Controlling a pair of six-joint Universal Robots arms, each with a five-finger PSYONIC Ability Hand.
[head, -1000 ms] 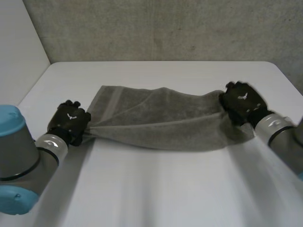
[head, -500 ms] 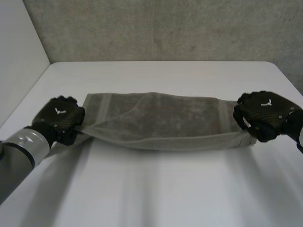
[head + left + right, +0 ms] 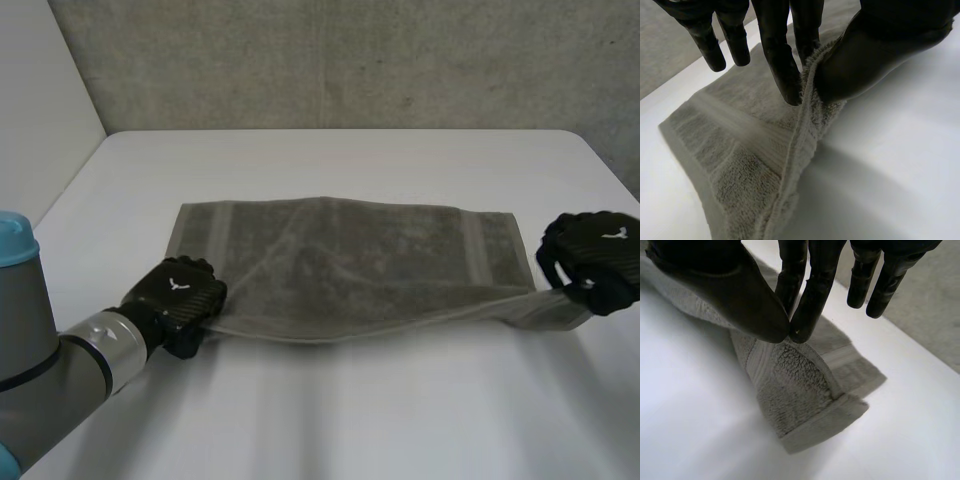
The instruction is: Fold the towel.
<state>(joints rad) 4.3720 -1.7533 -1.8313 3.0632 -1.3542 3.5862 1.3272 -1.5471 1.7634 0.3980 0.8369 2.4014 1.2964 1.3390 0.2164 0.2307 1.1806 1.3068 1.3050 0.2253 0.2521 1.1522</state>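
A grey towel [image 3: 350, 260] lies across the middle of the white table [image 3: 350, 410], its far part flat and its near edge lifted into a taut fold. My left hand [image 3: 180, 300] is at the towel's near left corner. In the left wrist view its thumb [image 3: 880, 50] and a finger [image 3: 782, 60] pinch the towel's [image 3: 740, 155] edge. My right hand [image 3: 595, 262] holds the near right corner, just past the towel's end. There its thumb [image 3: 715, 285] and fingertips [image 3: 807, 315] close on the cloth [image 3: 795, 385], which hangs down folded onto the table.
A grey wall [image 3: 350, 60] stands behind the table's far edge and a pale wall [image 3: 40, 110] at the left. The table's right edge runs close to my right hand. Bare table surface stretches in front of the towel.
Both hands have come toward the table's near side with the towel's edge, the right one also moving outward. The towel has been drawn out longer and flatter.
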